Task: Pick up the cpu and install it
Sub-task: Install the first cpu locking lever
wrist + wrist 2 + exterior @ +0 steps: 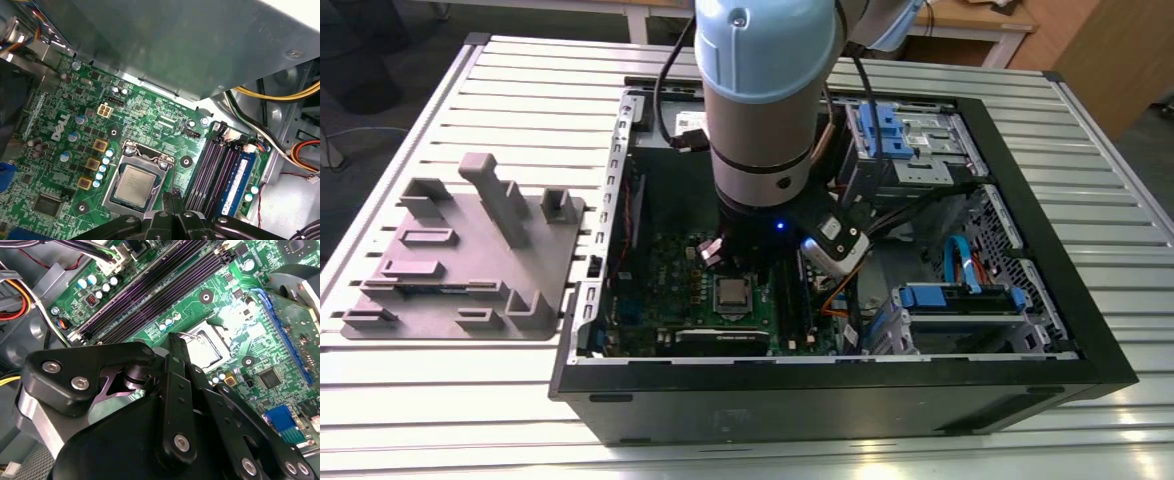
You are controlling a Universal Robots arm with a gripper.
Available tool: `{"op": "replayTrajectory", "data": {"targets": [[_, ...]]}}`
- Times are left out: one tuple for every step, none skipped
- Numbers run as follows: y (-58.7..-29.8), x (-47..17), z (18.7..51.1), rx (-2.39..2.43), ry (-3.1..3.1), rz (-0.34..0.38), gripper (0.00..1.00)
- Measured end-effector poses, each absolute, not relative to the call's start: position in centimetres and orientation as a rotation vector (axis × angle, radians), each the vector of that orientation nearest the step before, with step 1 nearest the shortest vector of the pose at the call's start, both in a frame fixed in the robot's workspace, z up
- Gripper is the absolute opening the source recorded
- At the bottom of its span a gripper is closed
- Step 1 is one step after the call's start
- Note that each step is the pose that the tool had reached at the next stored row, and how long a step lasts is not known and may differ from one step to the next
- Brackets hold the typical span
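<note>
Your black linked-metal pincer [172,196], fingers closed together on nothing, hangs just above the small silvery-grey square cpu [134,184] lying in its socket near the middle of the green motherboard [165,125], so any downward drift could scrape socket or chip.

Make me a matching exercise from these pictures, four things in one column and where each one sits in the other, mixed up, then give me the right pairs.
Things
1. cpu
2. grey fixture plate
3. green motherboard
4. tool

Places
A. on the slatted table, outside the computer case on the exterior view's left
B. on the floor of the open computer case
C. hanging over the motherboard beside the socket, nothing between its fingers
D. lying in the socket on the motherboard

Pairs: 1-D, 2-A, 3-B, 4-C
</note>
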State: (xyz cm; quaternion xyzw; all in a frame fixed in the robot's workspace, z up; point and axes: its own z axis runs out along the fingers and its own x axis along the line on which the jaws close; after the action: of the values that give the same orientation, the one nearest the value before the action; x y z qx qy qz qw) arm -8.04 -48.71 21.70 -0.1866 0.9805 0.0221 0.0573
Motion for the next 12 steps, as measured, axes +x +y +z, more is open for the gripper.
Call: {"op": "replayTrajectory", "data": {"targets": [[-48.71,-8.04,21.56,-0.566,2.972,0.066,0.11],[-48.71,-8.04,21.41,-0.566,2.972,0.066,0.11],[-48.71,-8.04,21.28,-0.566,2.971,0.065,0.11],[-48.71,-8.04,21.15,-0.566,2.97,0.064,0.11],[-48.71,-8.04,21.05,-0.566,2.97,0.063,0.11],[-48.71,-8.04,20.95,-0.566,2.97,0.063,0.11],[-48.71,-8.04,20.87,-0.566,2.97,0.062,0.11],[-48.71,-8.04,20.79,-0.566,2.97,0.062,0.11],[-48.71,-8.04,20.73,-0.566,2.97,0.062,0.11],[-48.72,-8.05,20.73,-0.566,2.97,0.062,0.11],[-48.72,-8.04,20.73,-0.566,2.97,0.062,0.11],[-48.71,-8.04,20.72,-0.566,2.97,0.062,0.11]]}}
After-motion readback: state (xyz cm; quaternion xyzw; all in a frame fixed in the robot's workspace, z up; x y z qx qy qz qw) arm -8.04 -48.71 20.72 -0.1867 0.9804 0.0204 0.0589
